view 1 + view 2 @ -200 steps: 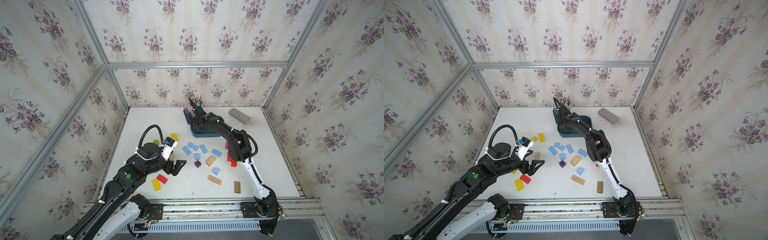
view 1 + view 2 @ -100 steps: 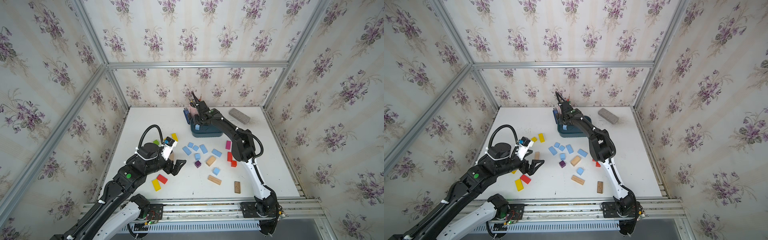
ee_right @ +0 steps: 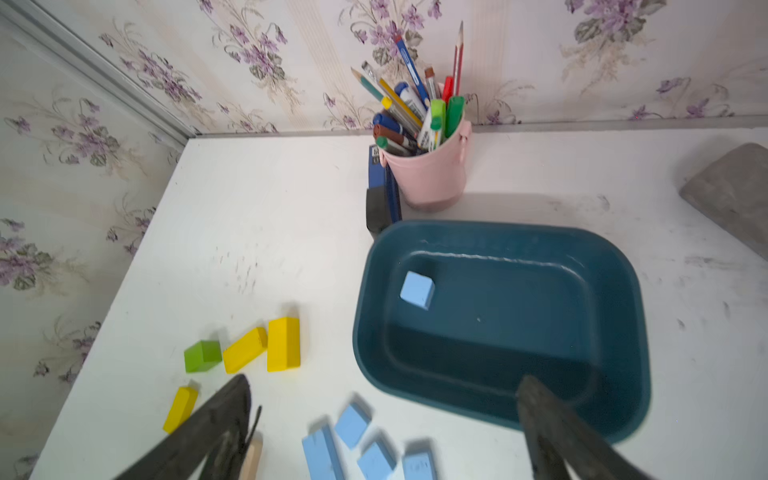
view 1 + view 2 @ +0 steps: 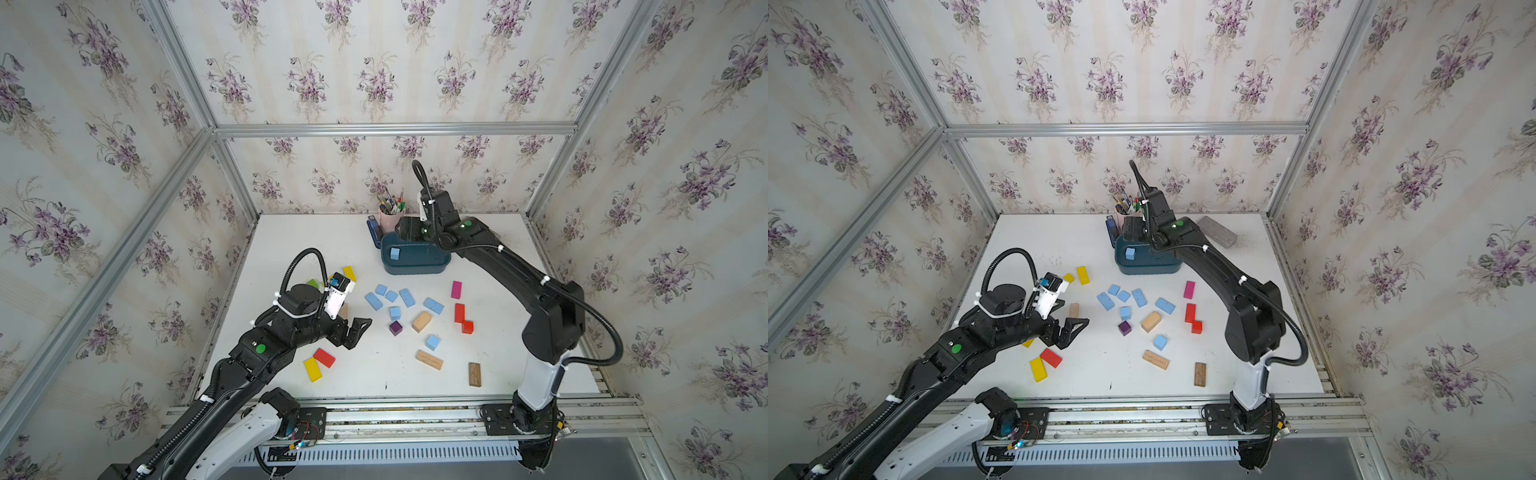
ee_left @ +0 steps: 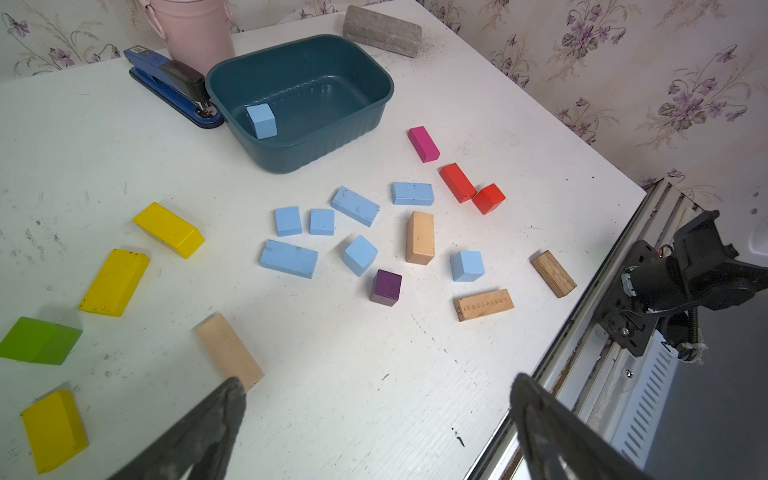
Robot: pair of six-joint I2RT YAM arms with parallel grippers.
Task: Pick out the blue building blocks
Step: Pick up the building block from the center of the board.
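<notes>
One light blue cube (image 3: 417, 290) lies inside the dark teal tub (image 3: 623, 332), near its wall; both top views show it (image 4: 395, 253) (image 4: 1130, 253). My right gripper (image 3: 383, 380) hangs above the tub's near rim, open and empty. Several more blue building blocks (image 5: 288, 258) (image 5: 355, 206) (image 5: 467, 266), cubes and bars, lie loose on the white table in front of the tub (image 4: 415, 266). My left gripper (image 5: 377, 380) hovers open and empty left of that cluster (image 4: 407, 297), beside a tan bar (image 5: 230, 357).
A pink pencil cup (image 3: 428, 174) and a blue stapler (image 5: 170, 83) stand behind the tub, with a grey stone (image 4: 1217, 232) at the back right. A purple cube (image 5: 386, 287) and red (image 5: 457, 182), magenta (image 5: 423, 144), yellow (image 5: 168, 229), green and wooden blocks surround the blue ones.
My right gripper has opened and let go of the blue cube, which now rests in the tub, and the gripper has lifted back a little. The left arm has not moved.
</notes>
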